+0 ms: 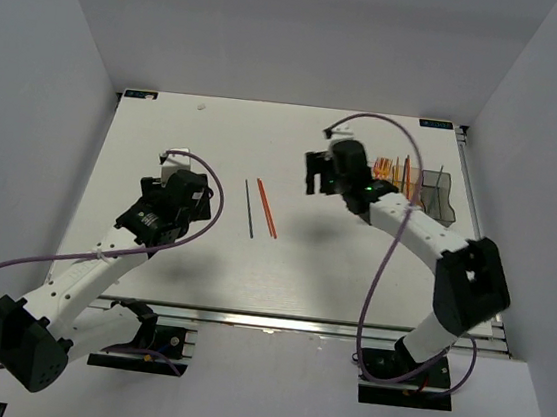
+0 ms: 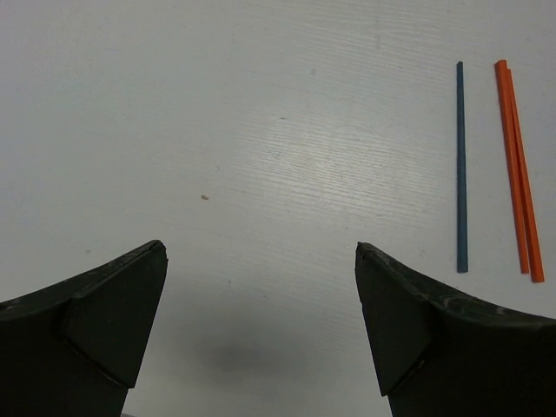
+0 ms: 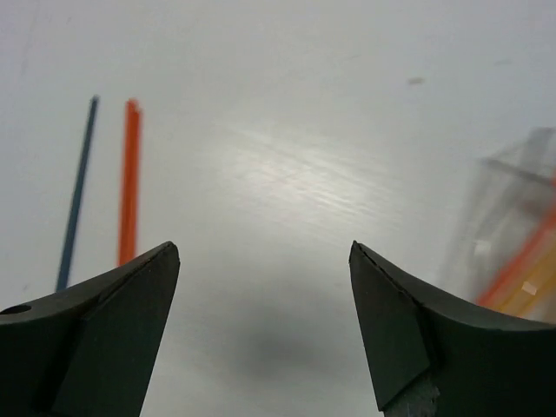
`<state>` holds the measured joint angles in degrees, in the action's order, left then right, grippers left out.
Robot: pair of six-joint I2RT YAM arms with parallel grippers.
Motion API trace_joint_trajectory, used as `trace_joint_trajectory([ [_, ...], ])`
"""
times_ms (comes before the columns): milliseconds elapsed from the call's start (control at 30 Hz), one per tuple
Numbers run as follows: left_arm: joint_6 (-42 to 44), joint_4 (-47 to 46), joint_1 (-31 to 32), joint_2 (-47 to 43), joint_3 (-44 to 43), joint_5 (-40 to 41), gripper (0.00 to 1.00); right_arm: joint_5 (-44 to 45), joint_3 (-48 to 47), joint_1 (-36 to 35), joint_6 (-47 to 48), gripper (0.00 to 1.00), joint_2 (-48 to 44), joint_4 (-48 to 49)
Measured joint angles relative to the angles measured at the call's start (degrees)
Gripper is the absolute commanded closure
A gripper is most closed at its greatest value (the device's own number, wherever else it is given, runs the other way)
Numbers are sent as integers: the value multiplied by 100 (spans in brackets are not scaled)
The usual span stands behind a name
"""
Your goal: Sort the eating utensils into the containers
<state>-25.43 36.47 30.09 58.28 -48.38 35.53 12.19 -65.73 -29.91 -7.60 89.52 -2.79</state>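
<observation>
- Hovering over the white table [image 1: 216, 141], the right gripper [image 3: 265, 248] has its jaws spread wide, with nothing between them and nothing touching them.
- The left gripper [image 2: 261, 252] is spread just as wide and is also empty above bare tabletop.
- A dark blue stick [image 1: 248, 208] and orange sticks [image 1: 266, 208] lie side by side at mid-frame in the overhead view, between the two grippers and apart from both.
- From the right wrist they sit at the upper left, beyond the left fingertip. From the left wrist they run down the upper right, where the orange looks like two sticks touching.
- The containers [image 1: 431, 194] stand at the frame's right, just beyond the right gripper, and hold upright orange and red pieces [image 1: 403, 172].
</observation>
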Motion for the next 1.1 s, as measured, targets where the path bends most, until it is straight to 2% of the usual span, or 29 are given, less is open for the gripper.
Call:
trace_joint_trajectory([
  [100, -13, 11, -17, 0, 0, 107, 2, 7, -420, -726, -280, 19, 848, -249],
  [200, -15, 42, -26, 28, 0, 153, 2, 232, -1054, -1226, -494, 35, 1864, -592],
  [233, -17, 48, -26, 52, 0, 162, 2, 310, -1215, -1357, -555, 43, 2127, -697],
  [333, -15, 61, -26, 109, 0, 166, 2, 446, -1499, -1679, -754, 50, 2575, -955],
  [500, -13, 63, -26, 118, 0, 155, 2, 592, -1685, -1971, -977, 51, 2695, -1174],
  [633, -11, 63, -26, 127, 0, 149, 2, 673, -1742, -2063, -1069, 57, 2697, -1189],
  [1100, -7, 61, -26, 127, 0, 85, 2, 704, -1856, -2085, -1147, 66, 3005, -1213],
])
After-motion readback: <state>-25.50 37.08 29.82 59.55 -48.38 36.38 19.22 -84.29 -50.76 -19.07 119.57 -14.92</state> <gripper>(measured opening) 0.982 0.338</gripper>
